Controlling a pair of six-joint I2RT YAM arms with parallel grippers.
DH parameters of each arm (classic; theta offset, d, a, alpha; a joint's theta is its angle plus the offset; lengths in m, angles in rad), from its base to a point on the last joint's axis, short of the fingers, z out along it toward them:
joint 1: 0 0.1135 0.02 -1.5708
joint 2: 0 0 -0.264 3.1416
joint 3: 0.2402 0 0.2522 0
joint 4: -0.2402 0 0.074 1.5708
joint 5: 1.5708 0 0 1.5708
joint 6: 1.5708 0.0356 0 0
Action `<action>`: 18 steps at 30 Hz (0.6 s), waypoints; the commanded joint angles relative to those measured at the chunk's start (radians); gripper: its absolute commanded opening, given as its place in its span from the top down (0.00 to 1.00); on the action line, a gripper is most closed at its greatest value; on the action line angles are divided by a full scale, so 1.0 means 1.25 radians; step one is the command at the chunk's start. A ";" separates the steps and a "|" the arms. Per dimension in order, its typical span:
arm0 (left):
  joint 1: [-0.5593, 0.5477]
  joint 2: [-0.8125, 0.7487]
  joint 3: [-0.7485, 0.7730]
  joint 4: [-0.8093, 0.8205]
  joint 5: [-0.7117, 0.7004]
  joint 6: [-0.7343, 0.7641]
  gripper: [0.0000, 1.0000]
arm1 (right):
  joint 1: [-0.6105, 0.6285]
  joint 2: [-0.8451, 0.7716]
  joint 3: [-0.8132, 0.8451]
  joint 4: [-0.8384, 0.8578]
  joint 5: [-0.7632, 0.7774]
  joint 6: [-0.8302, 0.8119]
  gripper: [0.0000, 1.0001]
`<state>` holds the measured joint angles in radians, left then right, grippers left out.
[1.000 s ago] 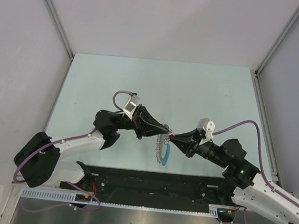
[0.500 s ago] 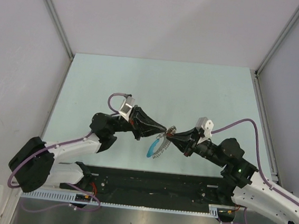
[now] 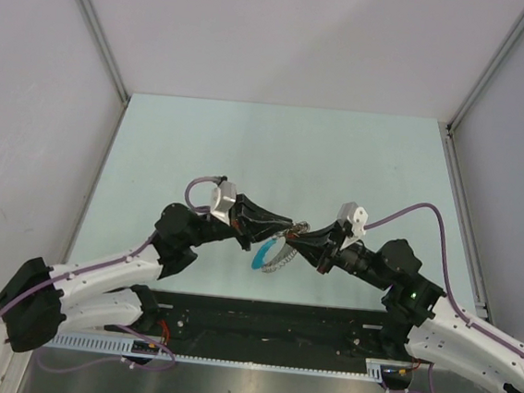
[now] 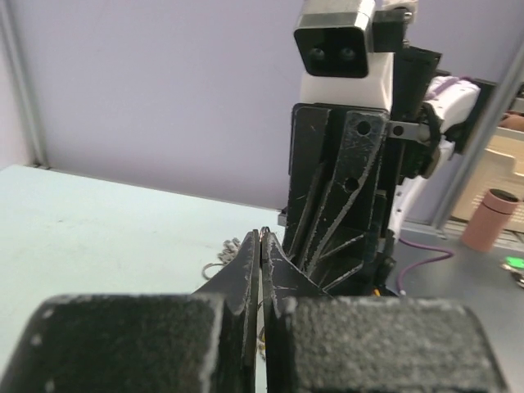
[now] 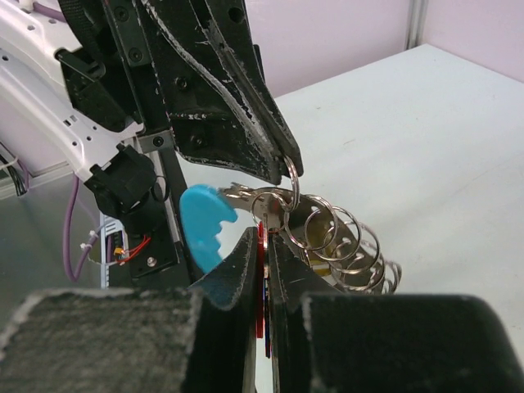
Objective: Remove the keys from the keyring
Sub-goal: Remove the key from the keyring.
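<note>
the right tool (image 5: 264,237) fills the bottom of the picture, its two dark fingers pressed close on the thin red head of a key (image 5: 261,299). the left tool (image 5: 284,166) reaches down from the top left, and its tip pinches one ring of the keyring (image 5: 340,241). the keyring's silvery loops trail to the right, and a blue piece (image 5: 205,228) sticks out to the left. the pale desk (image 5: 409,139) lies behind, and its far edge meets the wall at the top right.
</note>
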<state>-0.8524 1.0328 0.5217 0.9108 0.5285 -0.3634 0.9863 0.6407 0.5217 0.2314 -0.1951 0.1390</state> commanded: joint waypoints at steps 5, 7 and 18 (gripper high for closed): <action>-0.042 -0.067 0.026 -0.105 -0.219 0.159 1.00 | 0.006 0.000 0.006 0.025 -0.003 0.020 1.00; -0.057 -0.074 0.026 -0.122 -0.258 0.179 1.00 | 0.006 0.002 0.006 0.026 -0.002 0.023 1.00; -0.155 -0.069 0.066 -0.265 -0.455 0.364 1.00 | 0.006 -0.006 0.006 0.035 -0.001 0.037 1.00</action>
<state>-1.0191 0.9451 0.5407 0.6380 0.1287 -0.0616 0.9859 0.6479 0.5213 0.2287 -0.1642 0.1627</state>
